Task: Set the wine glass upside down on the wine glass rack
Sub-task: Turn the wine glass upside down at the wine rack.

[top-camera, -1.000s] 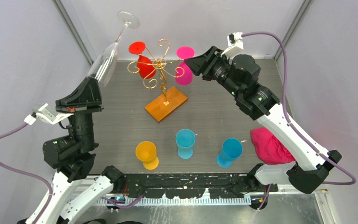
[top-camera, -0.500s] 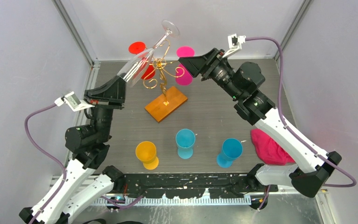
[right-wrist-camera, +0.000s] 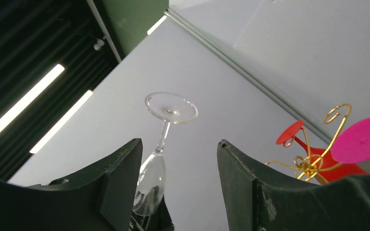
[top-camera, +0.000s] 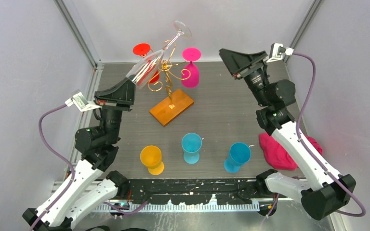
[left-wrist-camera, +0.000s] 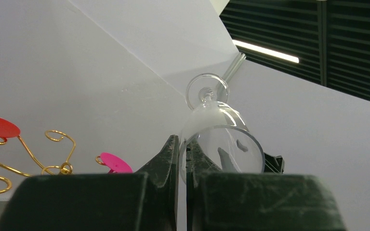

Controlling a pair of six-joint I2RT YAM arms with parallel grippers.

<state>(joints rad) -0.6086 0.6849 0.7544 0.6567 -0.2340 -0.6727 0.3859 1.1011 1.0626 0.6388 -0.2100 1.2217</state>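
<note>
Grey desk (top-camera: 221, 115) carries the rack (top-camera: 173, 108) at its far side. Left hand (top-camera: 131, 86) grips the wine glass (top-camera: 147, 67) by its rim, foot tilted upward. Right hand (right-wrist-camera: 179, 154) is open, empty.

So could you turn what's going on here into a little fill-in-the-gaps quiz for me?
The left gripper pinches the rim of a ___ wine glass.
A red glass and a ___ one hang upside down on the gold rack.
Near the arms' bases stand one yellow glass and ___ blue glasses.
The right gripper is ___ and holds nothing.
Missing words: clear; pink; two; open.
</note>
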